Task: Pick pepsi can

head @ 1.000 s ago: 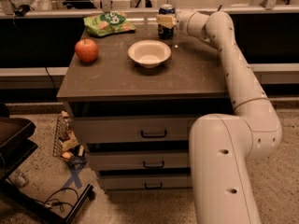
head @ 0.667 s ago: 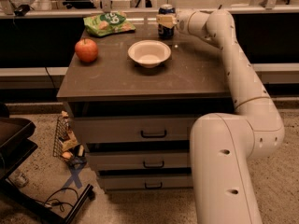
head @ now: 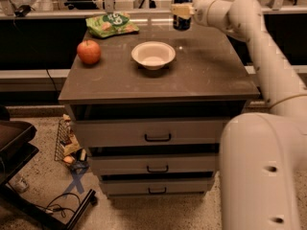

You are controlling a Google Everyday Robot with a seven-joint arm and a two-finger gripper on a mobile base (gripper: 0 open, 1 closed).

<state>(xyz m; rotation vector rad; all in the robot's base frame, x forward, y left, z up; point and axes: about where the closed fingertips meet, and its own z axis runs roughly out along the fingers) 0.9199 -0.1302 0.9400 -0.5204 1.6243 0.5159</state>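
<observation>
Can point(head: 182, 23) hangs at the far right of the table point(head: 206, 75), clasped by the gripper point(head: 183, 9), whose pale finger crosses its upper half. It looks raised just off the top. To lift well, I'd hold the squeeze firm, rise straight up and carry the can upright. The bowl point(head: 153, 55), mid-table, is empty. The three drawers point(head: 158, 133) below are closed, so their contents are hidden. The apple point(head: 88, 51) and chip bag point(head: 111, 24) lie to the left, well apart from the can.
</observation>
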